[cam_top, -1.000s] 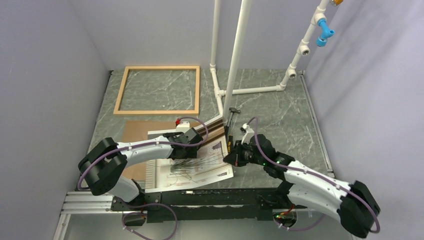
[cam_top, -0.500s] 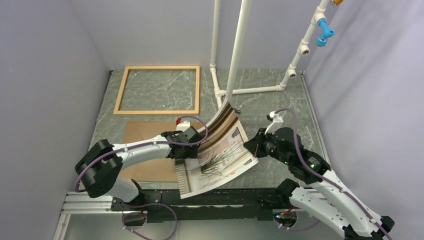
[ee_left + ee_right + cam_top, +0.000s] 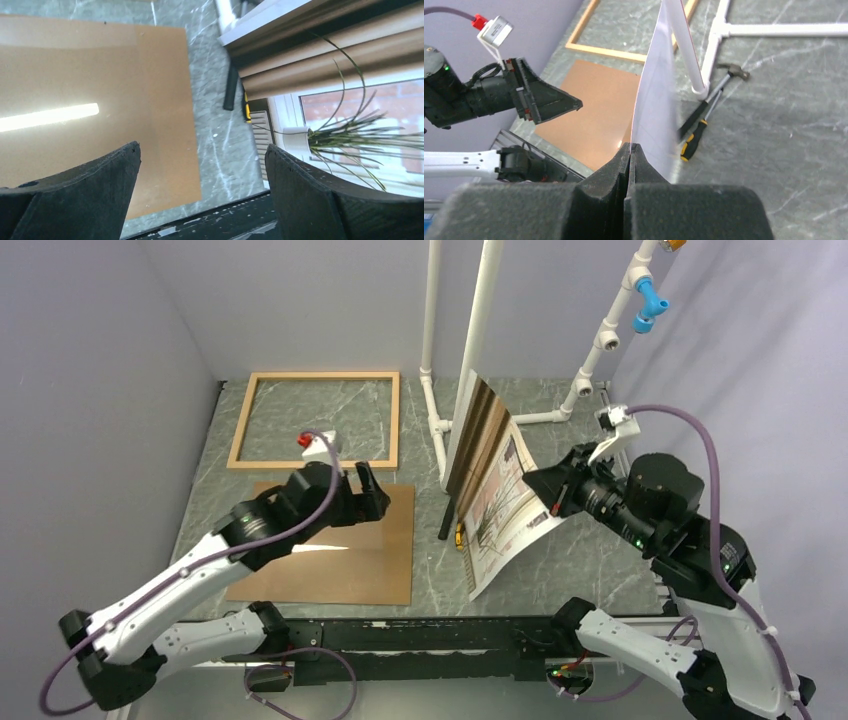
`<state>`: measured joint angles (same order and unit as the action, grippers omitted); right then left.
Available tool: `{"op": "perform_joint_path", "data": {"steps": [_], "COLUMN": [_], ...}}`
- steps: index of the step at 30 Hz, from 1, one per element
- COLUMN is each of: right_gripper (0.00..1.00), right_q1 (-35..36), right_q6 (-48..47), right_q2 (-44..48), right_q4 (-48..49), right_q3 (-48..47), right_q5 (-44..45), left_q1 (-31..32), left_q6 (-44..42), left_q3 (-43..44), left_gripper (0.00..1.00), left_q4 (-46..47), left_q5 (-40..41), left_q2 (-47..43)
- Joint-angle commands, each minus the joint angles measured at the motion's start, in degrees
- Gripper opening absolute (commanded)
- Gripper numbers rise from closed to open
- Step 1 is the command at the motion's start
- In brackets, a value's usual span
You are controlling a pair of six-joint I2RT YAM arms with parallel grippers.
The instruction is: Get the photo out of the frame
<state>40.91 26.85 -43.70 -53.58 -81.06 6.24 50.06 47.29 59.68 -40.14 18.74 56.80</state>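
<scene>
The photo hangs upright and curved in the air at centre right, pinched at its right edge by my right gripper, which is shut on it. In the right wrist view the photo shows edge-on, rising from the closed jaws. The light wood frame lies flat and hollow at the back left. My left gripper is open and empty above the brown backing board; in the left wrist view the photo is at the right, apart from the fingers.
White PVC pipes stand at the back centre, just behind the photo. A hammer and a yellow-handled tool lie on the marble table under the photo. Grey walls close in left and right.
My right gripper has lifted the photo up and to the right, off the table. My left gripper has let go of it, opened, and risen above the backing board.
</scene>
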Motion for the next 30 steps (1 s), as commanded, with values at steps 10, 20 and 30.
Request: {"op": "perform_joint_path", "data": {"steps": [10,20,30], "right_gripper": [0.00,0.00,0.00], "right_q1": [0.0,11.9,11.8], "right_q6": [7.8,15.6,23.1], "right_q2": [-18.6,-37.0,-40.4], "right_q4": [14.7,32.1,47.1], "right_q3": [-15.7,-24.4,-12.6], "right_q5": [-26.8,-26.8,-10.3], "left_q1": [-0.8,-0.8,-0.9], "left_q6": [0.0,0.5,2.1], "left_q3": [4.4,9.0,10.4], "left_gripper": [0.97,0.97,0.97], "left_q4": [-6.1,-15.7,-22.6], "left_q5": [-1.7,3.5,5.8], "left_q2": [-17.5,-25.1,-30.2]}}
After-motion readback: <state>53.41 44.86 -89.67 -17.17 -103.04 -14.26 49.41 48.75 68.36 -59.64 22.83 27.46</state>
